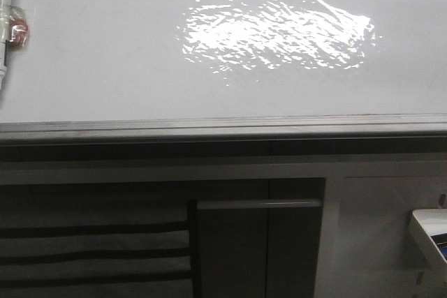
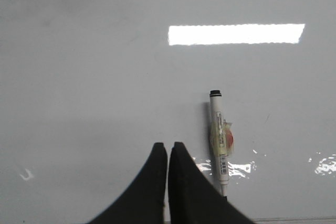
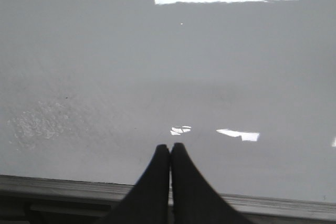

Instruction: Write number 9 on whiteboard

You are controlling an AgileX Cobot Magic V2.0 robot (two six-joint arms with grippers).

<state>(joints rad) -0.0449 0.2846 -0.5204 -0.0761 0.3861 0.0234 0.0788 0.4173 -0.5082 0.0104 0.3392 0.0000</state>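
No 9 was on the whiteboard (image 1: 105,68) yet.
The marker (image 2: 220,137) lay by the board's left edge; both grippers, left (image 2: 168,148) and right (image 3: 170,149), were closed and empty.

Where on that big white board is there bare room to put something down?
Nearly all of the whiteboard is bare: from the marker lying at its far left edge, across the bright light patch, to its right side, and down to the grey edge strip. No number is drawn yet. The only occupied spot is by the marker, beside the closed left gripper.
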